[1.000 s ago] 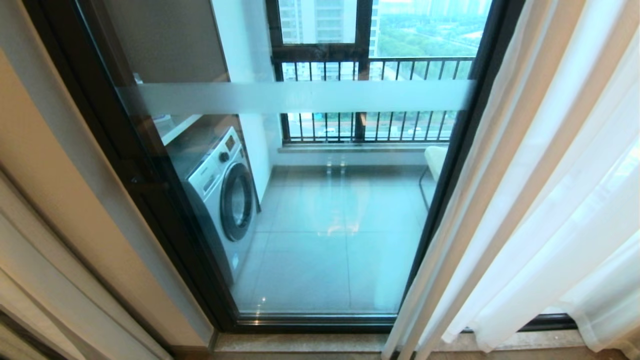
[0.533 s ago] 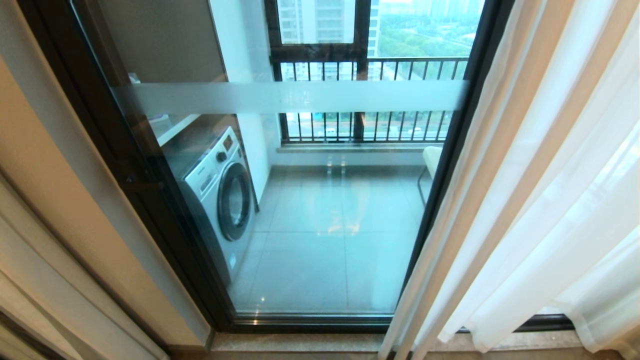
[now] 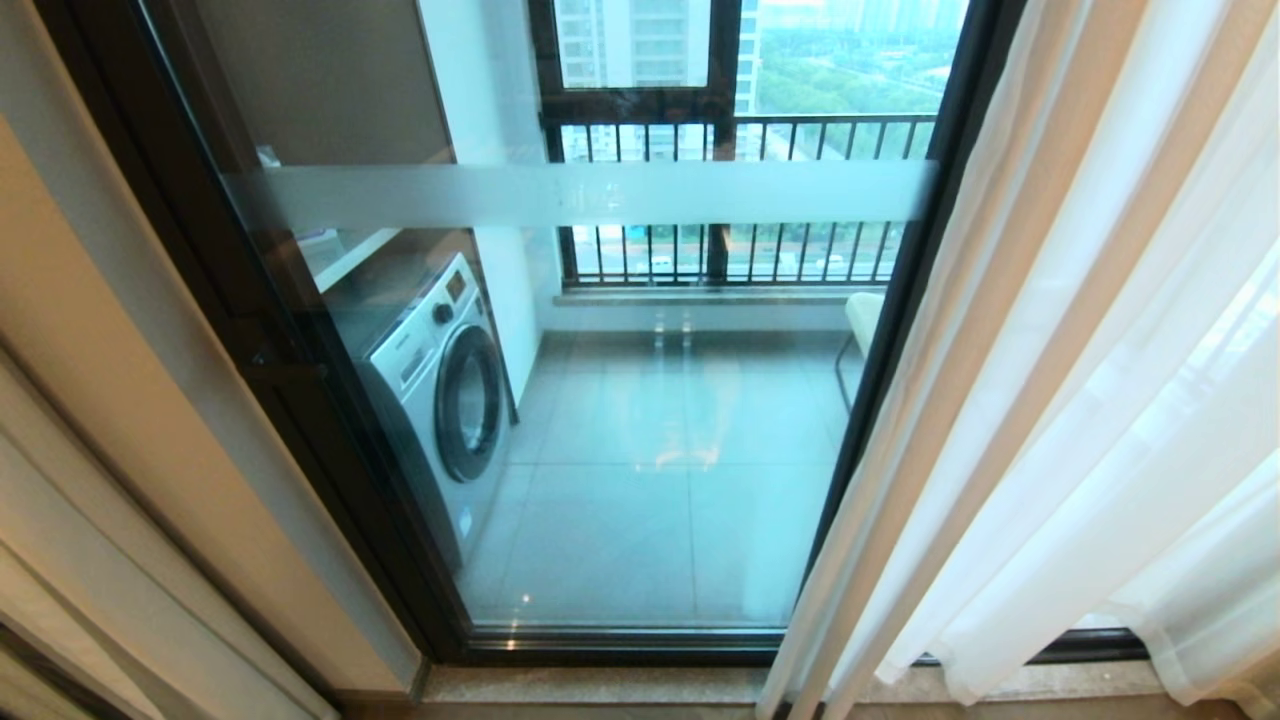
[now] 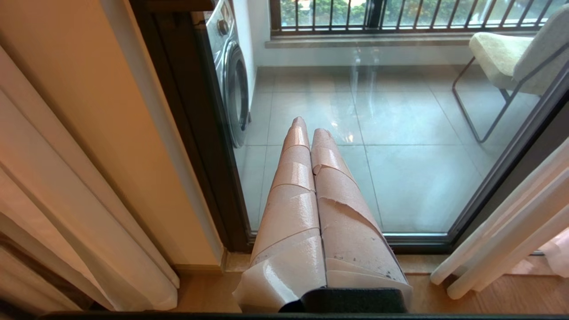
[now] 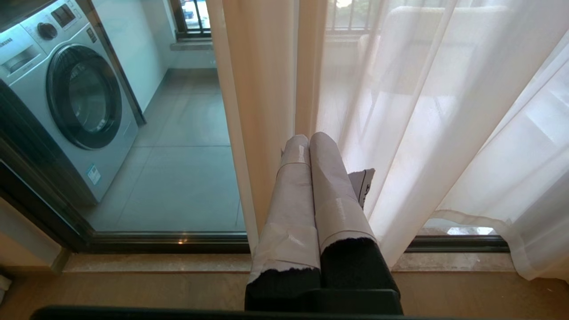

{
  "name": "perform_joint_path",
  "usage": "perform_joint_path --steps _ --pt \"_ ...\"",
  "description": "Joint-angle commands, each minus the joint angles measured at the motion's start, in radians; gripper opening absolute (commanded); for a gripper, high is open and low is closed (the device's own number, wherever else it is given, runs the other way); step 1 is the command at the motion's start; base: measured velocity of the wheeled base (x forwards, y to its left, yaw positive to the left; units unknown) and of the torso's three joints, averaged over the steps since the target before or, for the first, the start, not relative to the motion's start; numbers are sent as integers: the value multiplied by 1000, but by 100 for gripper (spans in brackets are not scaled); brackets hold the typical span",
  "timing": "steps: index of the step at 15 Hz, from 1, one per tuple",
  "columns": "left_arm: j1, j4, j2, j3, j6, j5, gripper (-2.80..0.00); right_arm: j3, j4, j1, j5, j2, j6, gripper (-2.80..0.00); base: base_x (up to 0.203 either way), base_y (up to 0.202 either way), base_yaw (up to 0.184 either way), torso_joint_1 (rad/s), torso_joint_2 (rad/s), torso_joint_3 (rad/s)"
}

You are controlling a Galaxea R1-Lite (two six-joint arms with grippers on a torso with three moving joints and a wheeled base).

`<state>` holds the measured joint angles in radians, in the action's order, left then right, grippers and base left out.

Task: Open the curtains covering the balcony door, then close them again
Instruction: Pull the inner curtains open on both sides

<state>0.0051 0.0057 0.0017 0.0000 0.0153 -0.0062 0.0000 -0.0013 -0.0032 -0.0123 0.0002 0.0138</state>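
Left pincer [image 4: 306, 126] has long tapered fingers wrapped in pinkish tape; right pincer [image 5: 309, 141] greyish tape over black.

The curtains [image 3: 1080, 380] are sheer white with cream-beige vertical folds. The balcony door [image 3: 620, 195] has a dark, perhaps brown-black, frame and a frosted white band. The washing machine [image 3: 440, 390] is silver-white, its door ringed black.

The balcony's tiled floor [image 3: 650, 520] carries a washing machine [image 3: 440, 390].
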Motion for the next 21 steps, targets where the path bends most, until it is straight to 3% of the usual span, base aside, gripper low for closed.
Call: perform_joint_path --steps 1,21 --pt "1 0 0 0 0 0 -280 0 0 0 0 0 0 -280 0 0 0 0 0 0" --pt "1 0 0 0 0 0 -280 0 0 0 0 0 0 -280 0 0 0 0 0 0"
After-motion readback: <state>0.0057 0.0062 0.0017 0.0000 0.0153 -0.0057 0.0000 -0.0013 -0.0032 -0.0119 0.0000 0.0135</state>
